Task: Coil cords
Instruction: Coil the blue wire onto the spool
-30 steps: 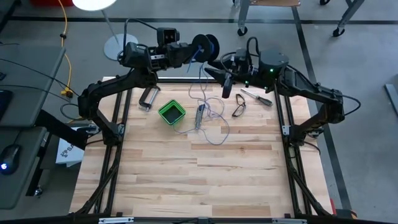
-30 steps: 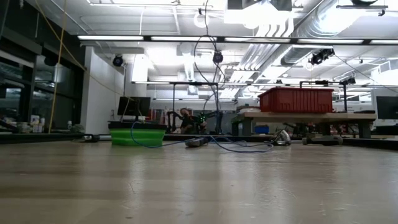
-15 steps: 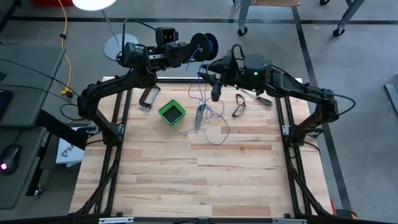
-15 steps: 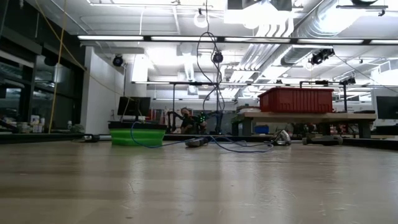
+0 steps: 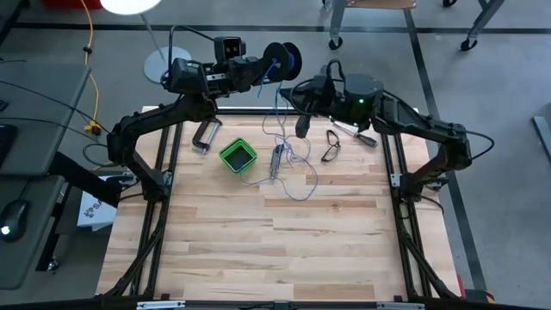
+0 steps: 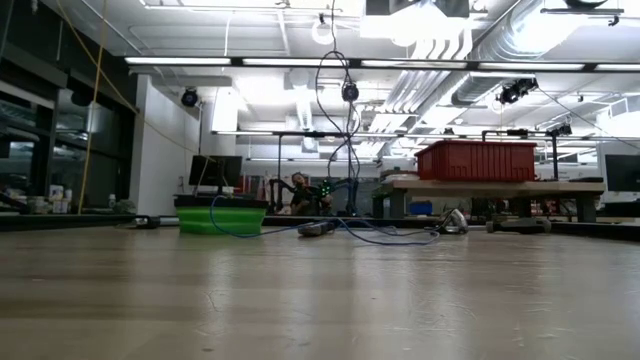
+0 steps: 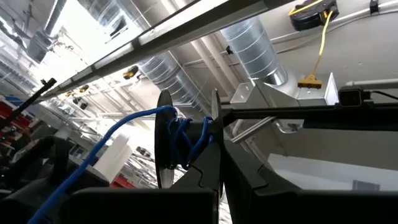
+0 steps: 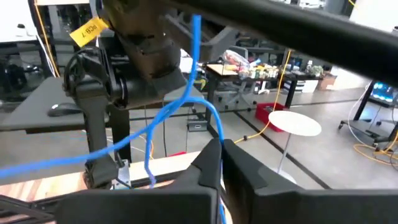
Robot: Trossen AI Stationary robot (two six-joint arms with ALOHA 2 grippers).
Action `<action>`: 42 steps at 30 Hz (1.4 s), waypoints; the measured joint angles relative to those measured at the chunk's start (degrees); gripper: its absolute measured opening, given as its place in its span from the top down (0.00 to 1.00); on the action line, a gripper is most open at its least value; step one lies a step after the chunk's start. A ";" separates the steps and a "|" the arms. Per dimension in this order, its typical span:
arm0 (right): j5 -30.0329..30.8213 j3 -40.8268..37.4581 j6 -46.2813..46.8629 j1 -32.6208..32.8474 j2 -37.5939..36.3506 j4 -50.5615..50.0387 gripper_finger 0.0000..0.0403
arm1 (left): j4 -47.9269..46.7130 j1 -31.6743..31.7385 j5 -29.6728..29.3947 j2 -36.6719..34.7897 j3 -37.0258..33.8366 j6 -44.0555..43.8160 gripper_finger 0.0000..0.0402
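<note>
You are pinching the wire [image 5: 284, 129] in the shut right gripper [image 5: 300, 127], just below and right of the spool [image 5: 284, 62], which the shut left gripper [image 5: 258, 71] is holding up at the table's far edge.

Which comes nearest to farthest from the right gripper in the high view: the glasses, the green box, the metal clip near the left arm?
From the right gripper, shut on the blue wire:
1. Glasses, just to its right-arm side on the table.
2. Green box, toward the left arm.
3. Metal clip, farthest, by the left arm's base.
</note>
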 joint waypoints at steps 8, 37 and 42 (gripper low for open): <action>-0.49 0.00 1.50 0.18 -0.15 -4.22 1.00 | -0.02 -0.02 -0.89 0.00 0.00 0.17 1.00; -6.54 -7.99 13.55 1.24 -5.52 -37.61 1.00 | -16.01 2.31 -1.20 -10.77 0.04 14.22 1.00; -7.40 -7.39 16.38 2.72 -6.47 -47.90 1.00 | -19.21 4.75 -1.86 -12.15 0.04 16.11 1.00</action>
